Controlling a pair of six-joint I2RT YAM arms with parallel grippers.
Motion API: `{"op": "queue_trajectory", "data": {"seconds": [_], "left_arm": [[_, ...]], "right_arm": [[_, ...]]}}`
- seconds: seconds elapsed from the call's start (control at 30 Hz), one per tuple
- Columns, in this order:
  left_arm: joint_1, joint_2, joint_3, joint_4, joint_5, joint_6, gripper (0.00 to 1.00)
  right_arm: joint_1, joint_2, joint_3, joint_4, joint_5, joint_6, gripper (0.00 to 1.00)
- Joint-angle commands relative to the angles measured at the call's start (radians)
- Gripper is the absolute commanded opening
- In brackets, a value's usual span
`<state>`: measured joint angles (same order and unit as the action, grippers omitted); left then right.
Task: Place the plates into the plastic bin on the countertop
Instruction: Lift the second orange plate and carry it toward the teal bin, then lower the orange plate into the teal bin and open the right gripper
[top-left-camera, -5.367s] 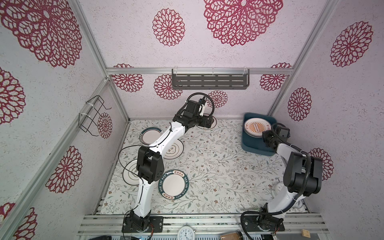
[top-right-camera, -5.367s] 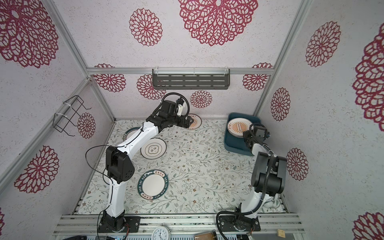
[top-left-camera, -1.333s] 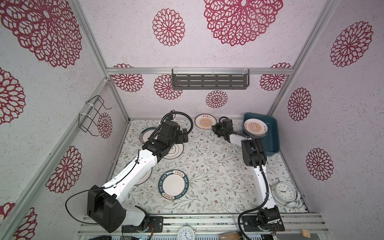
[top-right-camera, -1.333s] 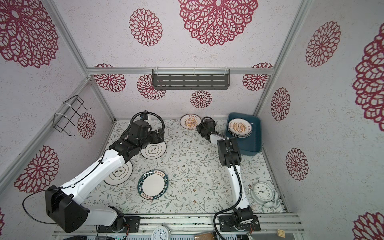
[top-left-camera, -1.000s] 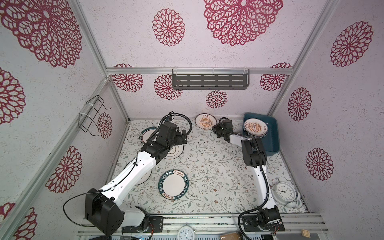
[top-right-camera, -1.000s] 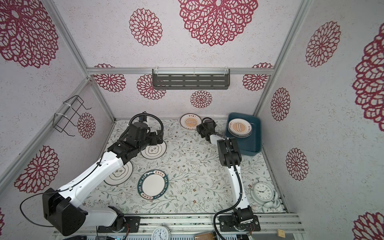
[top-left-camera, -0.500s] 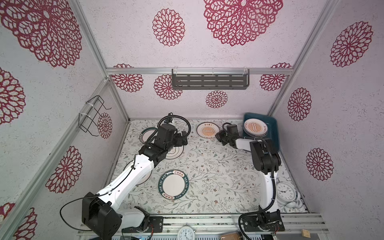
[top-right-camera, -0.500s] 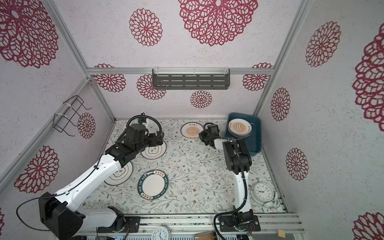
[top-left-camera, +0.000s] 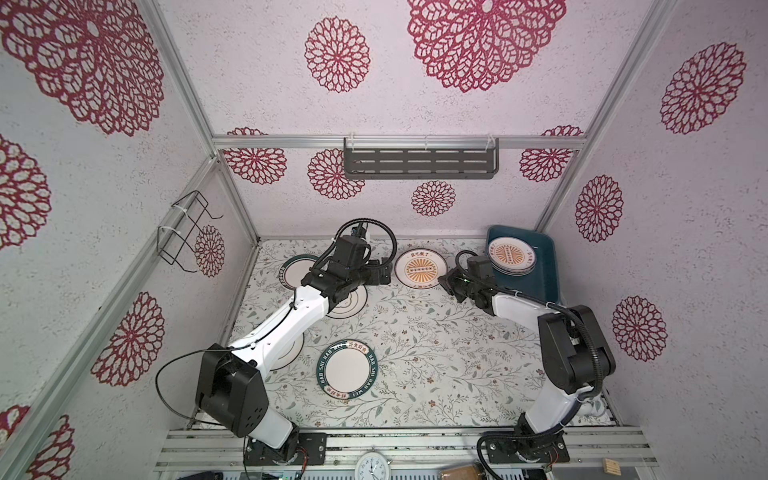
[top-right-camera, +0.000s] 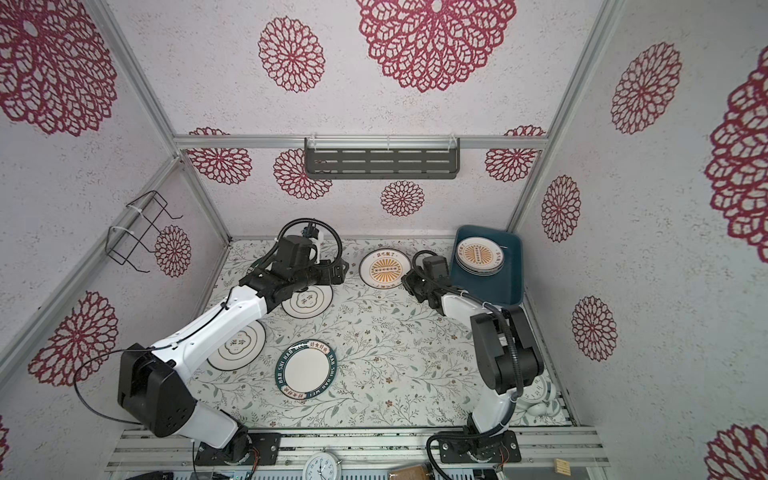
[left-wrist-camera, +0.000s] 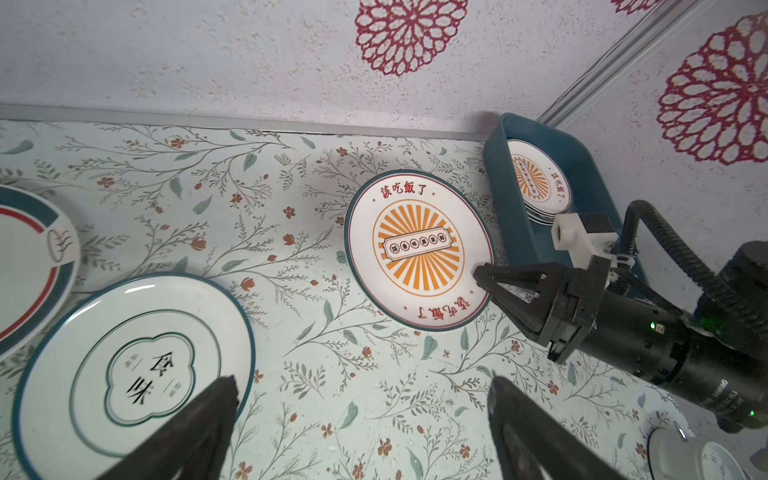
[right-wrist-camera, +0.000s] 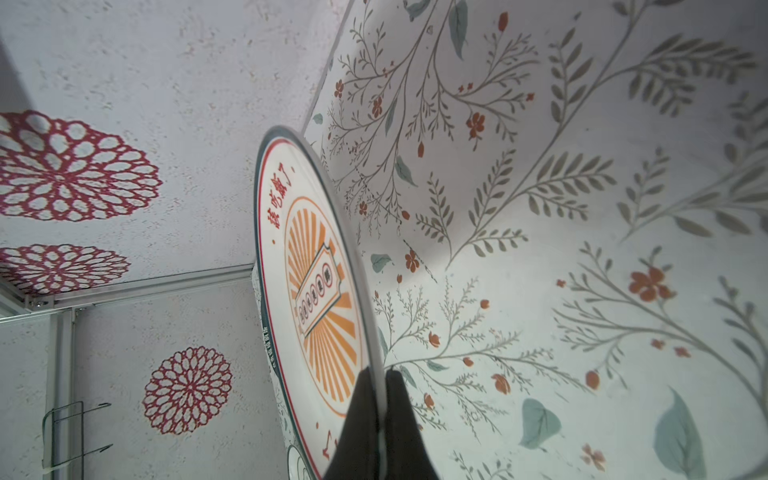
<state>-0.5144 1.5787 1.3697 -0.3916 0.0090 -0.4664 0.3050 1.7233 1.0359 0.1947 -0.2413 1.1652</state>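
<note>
Five plates are outside the plastic bin (top-left-camera: 544, 266), which stands on the countertop (top-left-camera: 436, 340) in the far right corner of both top views.

1. Right gripper (left-wrist-camera: 482, 274): the jaws are pressed together on the rim of the sunburst plate (top-left-camera: 421, 269). The right wrist view shows one finger on the printed face and one beneath the rim. The left wrist view shows the grip on the plate's edge nearest the bin.
2. Sunburst plate: it is located at the far edge of the countertop, just beside the bin's left wall. Whether the gripped edge is clear of the surface cannot be determined.
3. Left gripper (left-wrist-camera: 361, 390): the jaws are spread wide and hold nothing. The gripper hangs above the bare countertop between the clover plate (top-left-camera: 349, 303) and the sunburst plate.
4. Bin contents: a stack of plates (top-left-camera: 510, 254) with a sunburst design on top occupies the far end. The near end shows bare floor. The number of plates in the stack cannot be determined.
5. Remaining plates: a second clover plate (top-right-camera: 237, 345) lies partly under the left arm. A green-lettered plate (top-left-camera: 347, 371) lies near the middle front. A teal-rimmed plate (top-left-camera: 297, 270) lies at the far left.
</note>
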Motion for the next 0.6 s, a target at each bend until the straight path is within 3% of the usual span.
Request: {"op": "queue_trajectory", "data": {"seconds": [0.0,0.27,0.57], "left_arm": [[0.000,0.045,0.054,0.028,0.091,0.038,0.97],[-0.002,0.169,0.174,0.038,0.211,0.062,0.97],[0.007,0.375,0.452,-0.072,0.361,0.146,0.97]], "right_arm": [[-0.011,-0.093,0.011,-0.007,0.035,-0.042,0.00],[-0.078,-0.168,0.010,-0.067,0.042,-0.067,0.00],[-0.203,-0.220,0.038,-0.145,0.057,-0.111,0.00]]}}
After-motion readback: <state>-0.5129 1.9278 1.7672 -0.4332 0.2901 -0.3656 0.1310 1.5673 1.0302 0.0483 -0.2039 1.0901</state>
